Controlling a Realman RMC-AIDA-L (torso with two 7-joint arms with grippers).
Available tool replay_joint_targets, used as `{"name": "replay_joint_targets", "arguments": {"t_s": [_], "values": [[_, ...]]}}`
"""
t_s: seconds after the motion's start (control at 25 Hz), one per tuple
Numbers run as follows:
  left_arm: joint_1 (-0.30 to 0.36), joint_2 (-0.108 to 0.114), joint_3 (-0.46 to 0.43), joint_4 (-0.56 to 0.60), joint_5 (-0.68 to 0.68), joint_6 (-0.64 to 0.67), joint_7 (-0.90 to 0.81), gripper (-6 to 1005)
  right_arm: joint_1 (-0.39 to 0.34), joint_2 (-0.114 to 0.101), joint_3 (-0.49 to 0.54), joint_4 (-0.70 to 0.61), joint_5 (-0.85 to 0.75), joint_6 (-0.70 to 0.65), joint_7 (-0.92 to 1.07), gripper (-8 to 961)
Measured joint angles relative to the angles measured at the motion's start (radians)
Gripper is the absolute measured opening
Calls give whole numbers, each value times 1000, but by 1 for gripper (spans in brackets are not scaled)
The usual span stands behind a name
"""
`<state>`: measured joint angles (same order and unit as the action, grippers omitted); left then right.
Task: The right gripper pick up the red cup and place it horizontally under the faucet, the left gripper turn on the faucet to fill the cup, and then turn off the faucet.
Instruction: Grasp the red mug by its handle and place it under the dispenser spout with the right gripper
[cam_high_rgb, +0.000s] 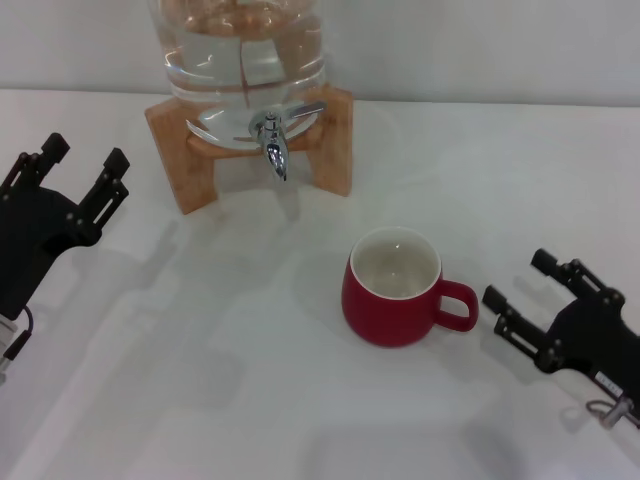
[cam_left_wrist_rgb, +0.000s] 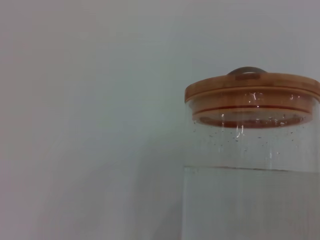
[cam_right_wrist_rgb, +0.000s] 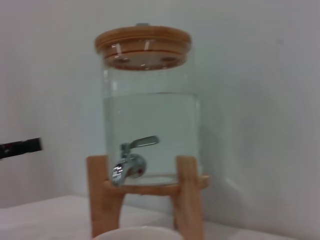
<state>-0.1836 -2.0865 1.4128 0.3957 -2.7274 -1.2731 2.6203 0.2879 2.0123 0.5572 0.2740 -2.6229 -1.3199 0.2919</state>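
The red cup (cam_high_rgb: 396, 289) stands upright on the white table, cream inside showing, handle turned toward my right gripper (cam_high_rgb: 520, 284). That gripper is open, a short way to the cup's right, touching nothing. The cup's white rim (cam_right_wrist_rgb: 136, 233) peeks into the right wrist view. The chrome faucet (cam_high_rgb: 273, 137) hangs from the glass water jar (cam_high_rgb: 240, 60) on its wooden stand (cam_high_rgb: 180, 150), behind and left of the cup; the faucet (cam_right_wrist_rgb: 129, 160) also shows in the right wrist view, lever up and to the side. My left gripper (cam_high_rgb: 85, 160) is open at the left, beside the stand.
The jar's wooden lid (cam_left_wrist_rgb: 252, 97) and water line show at the right of the left wrist view. A pale wall rises behind the table. Bare white tabletop (cam_high_rgb: 200, 380) lies in front of the stand and between the two arms.
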Motion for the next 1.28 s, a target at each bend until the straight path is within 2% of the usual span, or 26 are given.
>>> {"name": "replay_joint_targets", "arguments": {"t_s": [0.48, 1.28], "values": [[0, 0, 0, 0, 0, 0, 0, 757, 4, 2, -74, 12, 0, 3, 1, 770], [-4, -1, 0, 0, 0, 0, 0, 757, 54, 8, -71, 33, 2, 144, -10, 771]]}}
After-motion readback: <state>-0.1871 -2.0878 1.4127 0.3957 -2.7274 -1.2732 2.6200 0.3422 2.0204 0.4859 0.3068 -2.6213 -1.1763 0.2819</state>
